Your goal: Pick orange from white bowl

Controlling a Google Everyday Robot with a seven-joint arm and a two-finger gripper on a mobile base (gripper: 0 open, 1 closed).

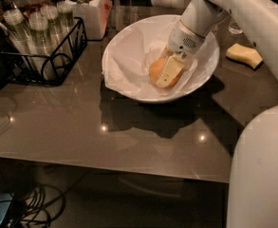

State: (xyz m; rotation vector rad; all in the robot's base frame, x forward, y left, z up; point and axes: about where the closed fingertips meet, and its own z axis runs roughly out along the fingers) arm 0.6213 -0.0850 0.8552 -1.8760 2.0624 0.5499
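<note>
Gripping round orange [154, 70] in bowl [202, 75] w/ fingers [169, 70].

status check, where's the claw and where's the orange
Claw down inside white bowl, against orange. Orange in bowl on paper lining. Sponge, jar, wire rack outside bowl, not in the way.

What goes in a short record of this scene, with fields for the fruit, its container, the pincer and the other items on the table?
orange: inside the white bowl, on crumpled white paper
bowl position: on the grey table, centre-right in view
pincer: down in the bowl, at the orange
other items: yellow block right of the bowl; wire rack of glasses and white lidded jar to its left
</note>
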